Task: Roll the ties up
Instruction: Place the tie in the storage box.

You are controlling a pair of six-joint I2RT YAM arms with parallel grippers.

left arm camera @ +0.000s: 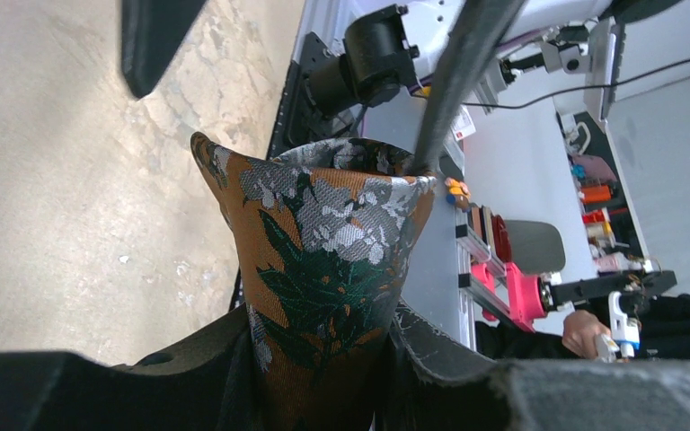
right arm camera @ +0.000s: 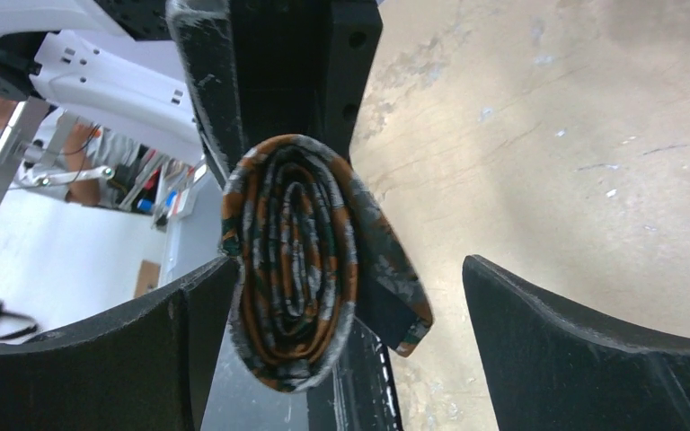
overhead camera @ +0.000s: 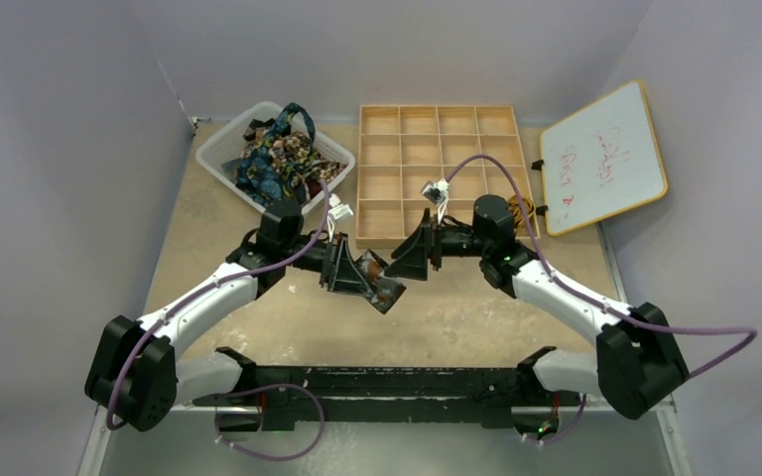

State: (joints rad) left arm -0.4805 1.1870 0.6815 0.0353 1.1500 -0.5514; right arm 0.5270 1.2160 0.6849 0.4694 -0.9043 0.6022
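One tie point(right arm camera: 292, 260) is rolled into a tight flat spiral. Woven, satin-like sheen, orange-brown ground, grey blossoms, dark green leaves. The loose tail end sticks out at one side. /jo

Where is it? /sam

Off the table point(overhead camera: 456, 317), pinched across the coil by the left hand point(overhead camera: 362, 280). It sits between the two arms, just in front of the wooden tray point(overhead camera: 360, 169). Left fingers point(left arm camera: 144, 386) are black and padded, with rough edges. /jo

Right hand? /sam

Right hand point(overhead camera: 409, 260) is spread wide and grips nothing. Right fingers point(right arm camera: 593, 359) are curved black and straddle the roll end-on. One is right beside the coil; cannot tell if it touches. /jo

Other ties? /sam

More ties point(overhead camera: 278, 157), blue-teal and brown floral, are bunched in a white lattice plastic basket point(overhead camera: 220, 149) at back left. The tray is pale wood with a grid of square compartments. A whiteboard point(overhead camera: 600, 159) with a wood frame and red scribble is at back right. /jo

Surface, room? /sam

Table top is matte beige, mottled like worn stone. Walls point(overhead camera: 60, 119) are plain pale grey on three sides. /jo
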